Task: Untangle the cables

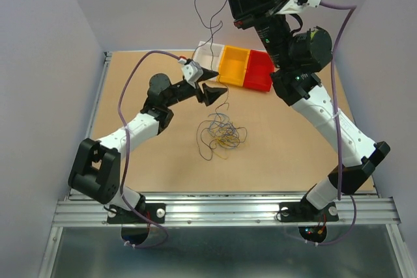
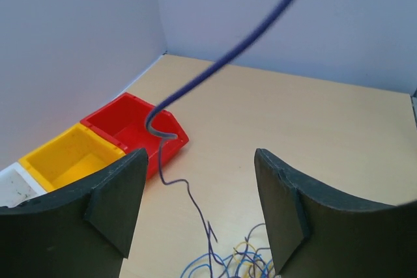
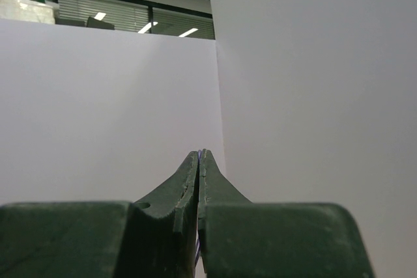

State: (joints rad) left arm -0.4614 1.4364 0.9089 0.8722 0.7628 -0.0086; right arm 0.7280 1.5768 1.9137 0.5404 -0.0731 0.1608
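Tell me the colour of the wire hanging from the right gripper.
Dark blue-purple; the wire shows best in the left wrist view.

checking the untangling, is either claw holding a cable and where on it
The right claw is shut on a dark blue-purple cable, apparently partway along its length. The left claw is open, holding nothing.

The cables (image 1: 223,136) are seen in yellow, dark blue-purple and blue. The red bin (image 1: 259,73) is flanked by an orange-yellow bin (image 1: 234,66), then a white bin (image 1: 210,60). The table (image 1: 163,161) is coloured tan.
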